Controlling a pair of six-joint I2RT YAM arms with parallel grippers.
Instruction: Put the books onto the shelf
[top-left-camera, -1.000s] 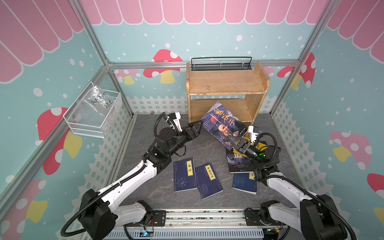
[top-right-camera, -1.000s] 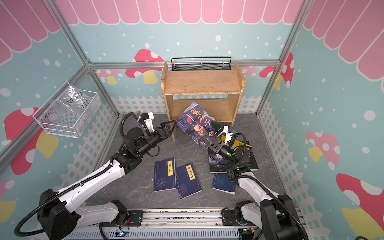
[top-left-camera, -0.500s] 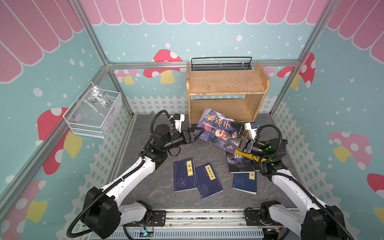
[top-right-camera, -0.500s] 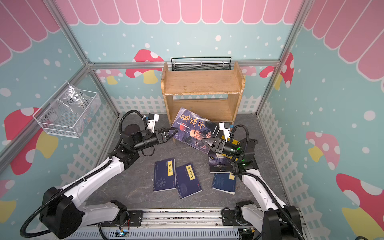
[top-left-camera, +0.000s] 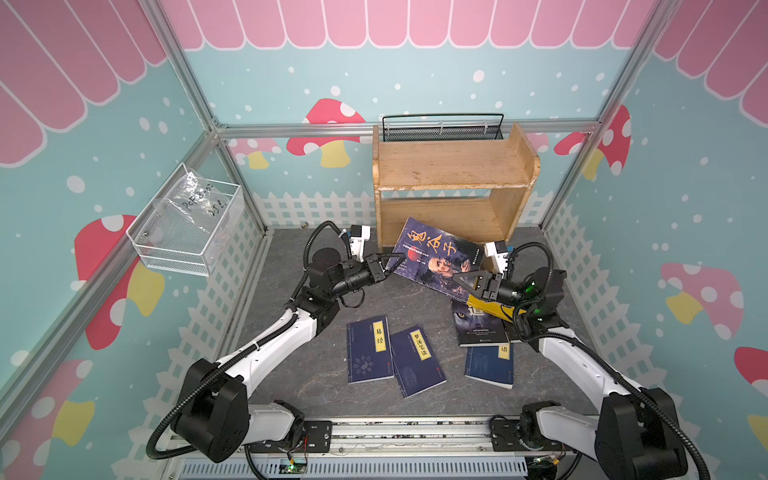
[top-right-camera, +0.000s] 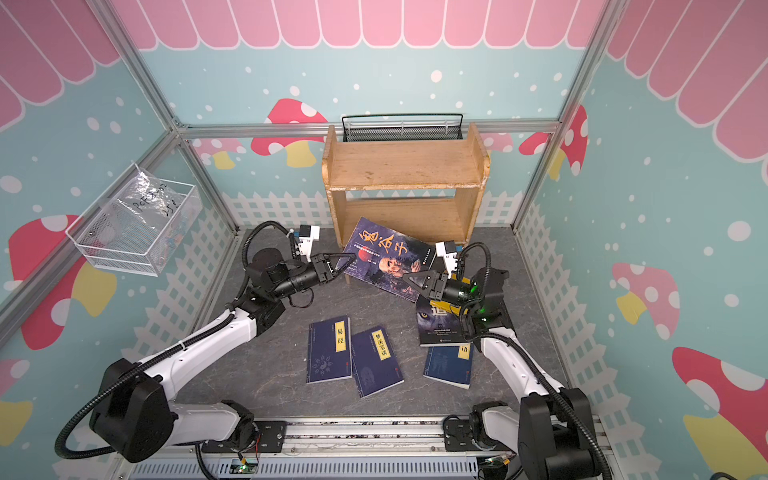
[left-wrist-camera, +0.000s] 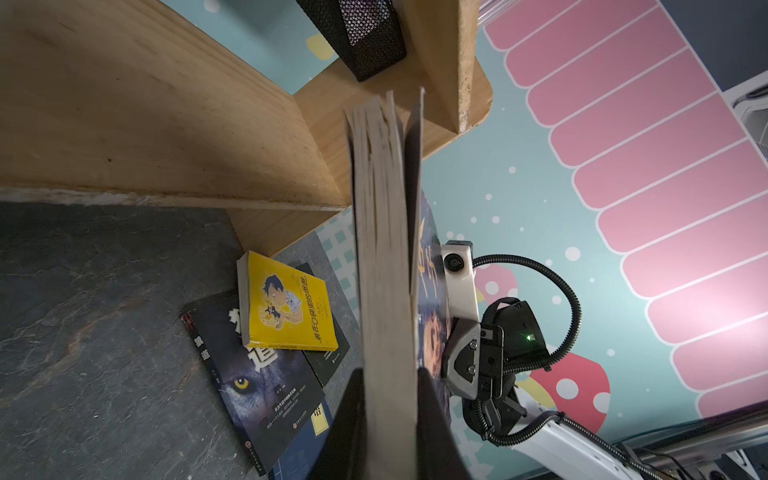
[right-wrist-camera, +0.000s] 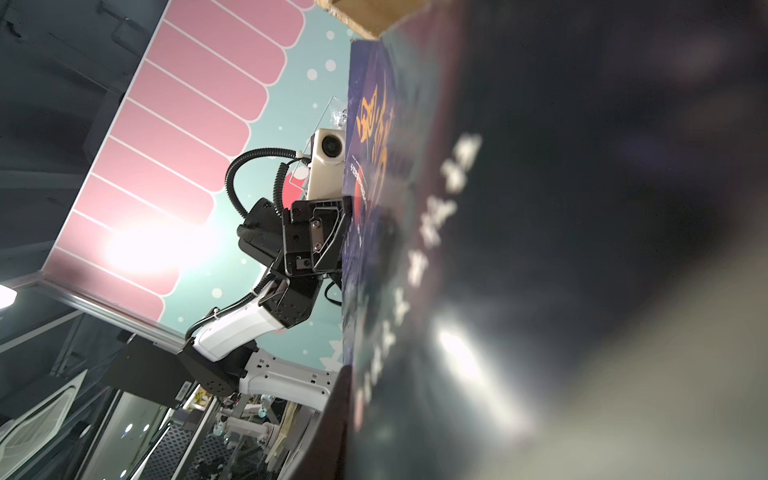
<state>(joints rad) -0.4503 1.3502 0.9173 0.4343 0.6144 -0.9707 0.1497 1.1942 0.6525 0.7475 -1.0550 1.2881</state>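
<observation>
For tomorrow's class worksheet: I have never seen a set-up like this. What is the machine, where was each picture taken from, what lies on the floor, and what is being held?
This is a robot with two white arms, each ending in a two-fingered clamp. Two pictures look down from overhead and are almost alike. The other two come from small cameras on the arms' wrists. The left gripper and the right gripper each pinch an opposite edge of the portrait book, holding it tilted in front of the wooden shelf. No book shows on the shelf yet. On the grey floor lie three navy books and a black wolf book with a yellow book on top.
</observation>
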